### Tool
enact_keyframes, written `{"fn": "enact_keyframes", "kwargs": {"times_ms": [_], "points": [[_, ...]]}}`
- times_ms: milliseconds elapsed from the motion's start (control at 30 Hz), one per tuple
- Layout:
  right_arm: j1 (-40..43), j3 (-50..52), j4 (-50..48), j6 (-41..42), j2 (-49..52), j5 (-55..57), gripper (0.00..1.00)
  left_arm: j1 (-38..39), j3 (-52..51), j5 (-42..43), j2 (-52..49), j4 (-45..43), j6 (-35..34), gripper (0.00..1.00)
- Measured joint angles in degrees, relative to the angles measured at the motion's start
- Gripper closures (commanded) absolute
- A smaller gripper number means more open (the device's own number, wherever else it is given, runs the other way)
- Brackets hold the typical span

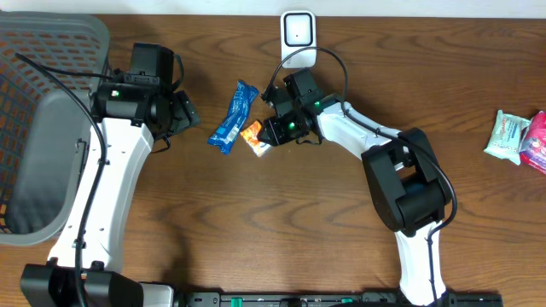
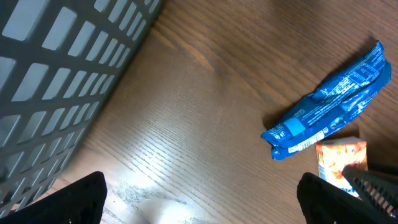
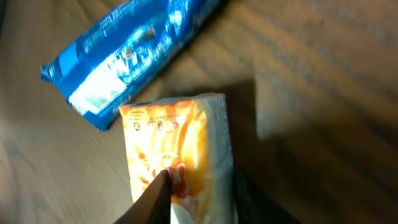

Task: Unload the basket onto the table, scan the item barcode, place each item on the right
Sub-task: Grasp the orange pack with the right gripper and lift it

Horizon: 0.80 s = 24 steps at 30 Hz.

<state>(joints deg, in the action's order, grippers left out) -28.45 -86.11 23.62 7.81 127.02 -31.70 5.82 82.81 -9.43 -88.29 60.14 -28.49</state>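
An orange-and-white snack packet [image 1: 253, 135] lies on the wooden table beside a blue packet [image 1: 233, 117]. My right gripper [image 1: 270, 132] has its fingers on both sides of the orange packet [image 3: 177, 137] and is closing on its near end; the blue packet [image 3: 130, 50] lies just beyond. A white scanner [image 1: 298, 34] stands at the table's far edge, behind the right arm. My left gripper [image 1: 183, 115] hovers open left of the blue packet [image 2: 329, 106], with nothing between its fingers [image 2: 81, 196]. The orange packet [image 2: 341, 155] shows at that view's right edge.
A grey mesh basket [image 1: 34, 111] fills the left end of the table and is close beside the left arm, its wall [image 2: 56, 68] slanting through the left wrist view. A green packet [image 1: 505, 136] and a pink packet [image 1: 536, 143] lie at the far right edge.
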Motion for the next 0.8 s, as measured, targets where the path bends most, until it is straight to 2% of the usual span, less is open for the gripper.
{"fn": "enact_keyframes", "kwargs": {"times_ms": [167,300,567,800], "points": [[-0.04,-0.13,3.78,0.57,-0.22,-0.85,0.78,0.00,0.00,0.00,0.00,0.02,0.00,0.02],[-0.33,0.09,3.96,2.89,-0.44,-0.20,0.99,0.00,0.00,0.00,0.00,0.02,0.00,0.02],[-1.49,0.96,3.82,10.99,-1.20,-0.35,0.99,0.00,0.00,0.00,0.00,0.02,0.00,0.02],[-2.10,1.99,4.63,15.67,-1.01,-7.93,0.99,0.00,0.00,0.00,0.00,0.02,0.00,0.02]]}}
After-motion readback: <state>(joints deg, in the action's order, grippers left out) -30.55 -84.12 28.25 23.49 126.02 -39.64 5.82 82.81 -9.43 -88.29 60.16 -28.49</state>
